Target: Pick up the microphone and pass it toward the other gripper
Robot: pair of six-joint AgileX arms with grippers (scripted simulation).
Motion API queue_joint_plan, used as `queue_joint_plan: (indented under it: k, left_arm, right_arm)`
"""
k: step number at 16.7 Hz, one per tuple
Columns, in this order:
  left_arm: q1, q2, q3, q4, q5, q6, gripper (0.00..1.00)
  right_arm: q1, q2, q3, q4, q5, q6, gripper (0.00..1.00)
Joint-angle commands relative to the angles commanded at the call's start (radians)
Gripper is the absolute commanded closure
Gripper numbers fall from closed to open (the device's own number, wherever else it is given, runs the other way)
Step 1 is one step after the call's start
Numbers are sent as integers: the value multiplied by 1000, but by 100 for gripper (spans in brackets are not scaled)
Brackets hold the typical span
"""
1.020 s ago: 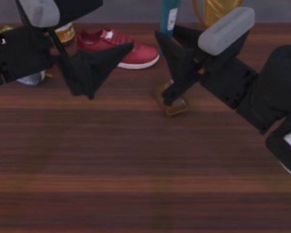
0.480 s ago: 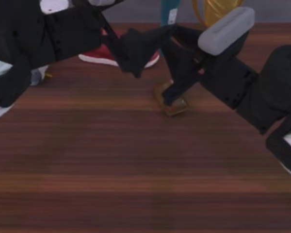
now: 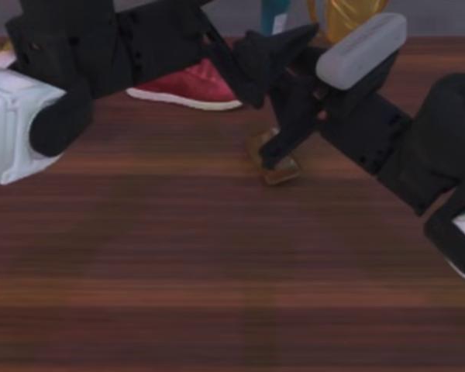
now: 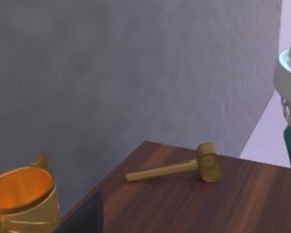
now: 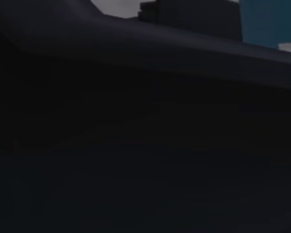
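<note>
Reaching farther right than before, my left hand (image 3: pixel 275 50) is nearing the microphone (image 3: pixel 274 14); its opening I cannot tell. My right hand (image 3: pixel 283 116) is gripping that microphone.

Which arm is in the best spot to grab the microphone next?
Probably the left. The left gripper stretches across the table to sit just below the teal microphone at the far edge. The right gripper is underneath, close by.

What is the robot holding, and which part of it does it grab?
The right gripper holds the microphone, apparently by its teal handle; the exact spot is hidden behind the black fingers. The left gripper has reached it, but its hold cannot be told.
</note>
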Motion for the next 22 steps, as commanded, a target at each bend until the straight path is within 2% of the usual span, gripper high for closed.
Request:
queue_joint_plan:
  k: [13, 22]
  left_arm:
    - [0, 0, 0, 0, 0, 0, 98]
    - [0, 0, 0, 0, 0, 0, 100]
  right_arm:
    - [0, 0, 0, 0, 0, 0, 100]
    - [0, 0, 0, 0, 0, 0, 100]
